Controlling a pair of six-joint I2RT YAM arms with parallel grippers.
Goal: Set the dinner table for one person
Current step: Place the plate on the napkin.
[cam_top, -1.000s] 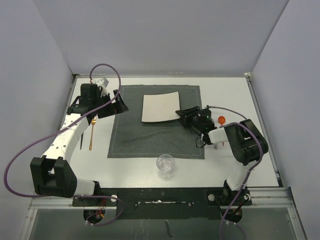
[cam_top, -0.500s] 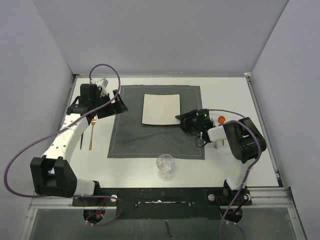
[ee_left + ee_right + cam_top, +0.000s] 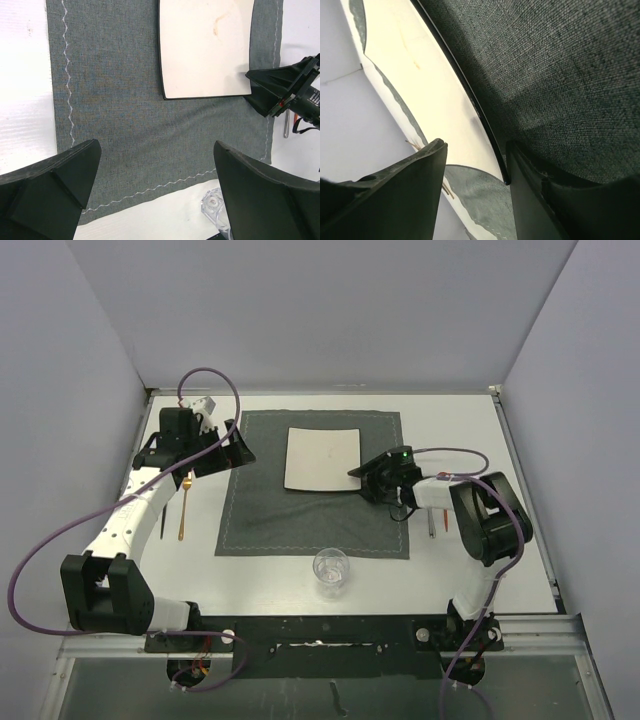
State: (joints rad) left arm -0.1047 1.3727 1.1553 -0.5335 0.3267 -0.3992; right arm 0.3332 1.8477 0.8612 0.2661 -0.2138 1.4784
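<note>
Hovering above the left edge of the placemat [image 3: 300,515], your left gripper [image 3: 228,452] is spread wide and empty. A gold fork [image 3: 184,506] lies just left of the cloth on the dinner table [image 3: 460,430], the white top spanning the whole view. A white square plate [image 3: 322,455] sits on the placemat's far half. Your right gripper [image 3: 360,476] has its fingers part way apart astride the plate's near right corner, one finger touching the rim. Pulling away at an angle could hook that rim, skewing the plate or rucking the cloth
</note>
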